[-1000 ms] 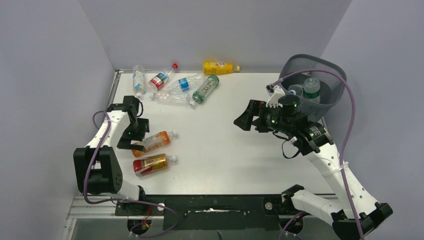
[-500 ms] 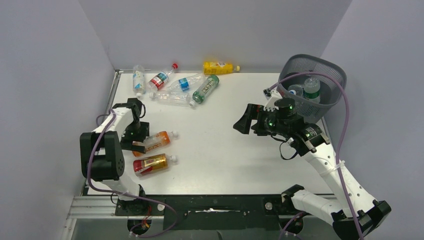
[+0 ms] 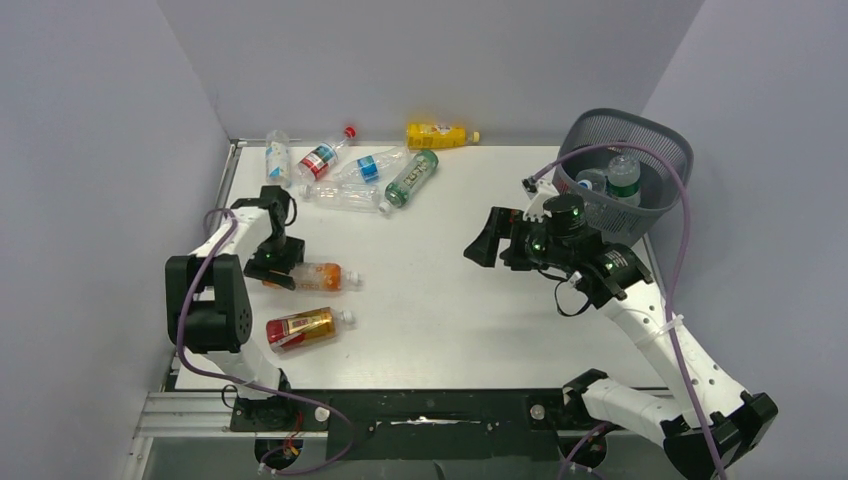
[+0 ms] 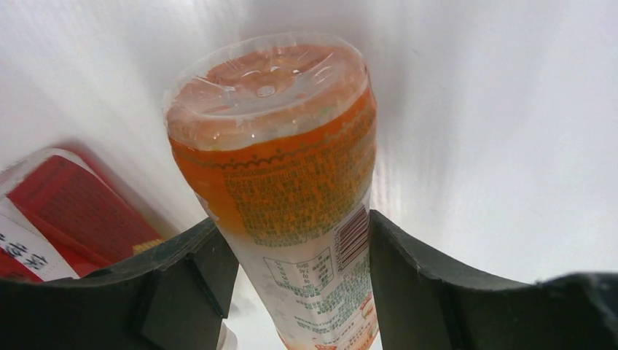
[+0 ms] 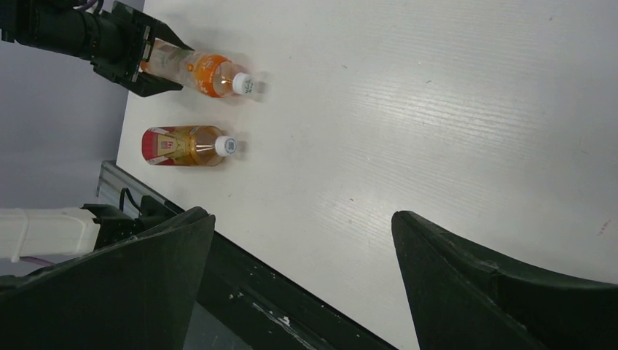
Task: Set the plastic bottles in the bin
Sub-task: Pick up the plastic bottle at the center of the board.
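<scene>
Orange bottle (image 3: pixel 322 277) at the near left of the desk (image 3: pixel 450 320), lying crosswise, white cap to the right, pinched across its base end by the left hand (image 3: pixel 272 262). In the left wrist view, black fingers (image 4: pixel 182 284) pressed against both sides of its printed label, with the rounded orange base closest to the camera. Still resting on the desk. Just nearer, apart from that hand, amber bottle (image 3: pixel 300 327) with a red label, also lying with cap to the right, untouched. Right hand (image 3: pixel 482 238) spread wide and holding nothing, hovering over the right half of the desk, left of the bin (image 3: pixel 625 113), fingertips turned to the left. Between its fingers (image 5: pixel 131 292) in the right wrist view, bare white desk and its black front edge, the two near-left bottles small and well beyond. Dark grey mesh bin upright at the far right corner, with at least two bottles inside: a greenish bottle (image 3: pixel 623 175) and a clear bottle (image 3: pixel 590 182) beside it. Along the far left of the desk, a loose group of six more, all lying down: yellow bottle (image 3: pixel 437 135) by the far wall, green bottle (image 3: pixel 412 178), blue-labelled bottle (image 3: pixel 370 165), red-capped bottle (image 3: pixel 325 156), white-labelled bottle (image 3: pixel 277 158) farthest left, and a plain clear one (image 3: pixel 345 197) nearest of the group.
</scene>
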Motion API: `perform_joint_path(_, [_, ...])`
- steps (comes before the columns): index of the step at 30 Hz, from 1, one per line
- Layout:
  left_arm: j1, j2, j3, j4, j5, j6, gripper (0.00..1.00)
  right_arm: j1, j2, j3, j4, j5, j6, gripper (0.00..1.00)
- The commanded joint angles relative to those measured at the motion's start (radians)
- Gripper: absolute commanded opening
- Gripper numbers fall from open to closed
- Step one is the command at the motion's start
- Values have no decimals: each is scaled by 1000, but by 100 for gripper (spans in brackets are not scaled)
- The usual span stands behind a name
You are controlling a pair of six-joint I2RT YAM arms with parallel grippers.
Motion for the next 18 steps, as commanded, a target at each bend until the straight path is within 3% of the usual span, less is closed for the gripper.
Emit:
perform_joint_path(1, [-68,-29,122,28,26,90,57,10,20,-5,88,-17,4,98])
perform_joint_path(18, [-376,-21,353,251,351,247,54,96,140,81,154,-55,-15,99])
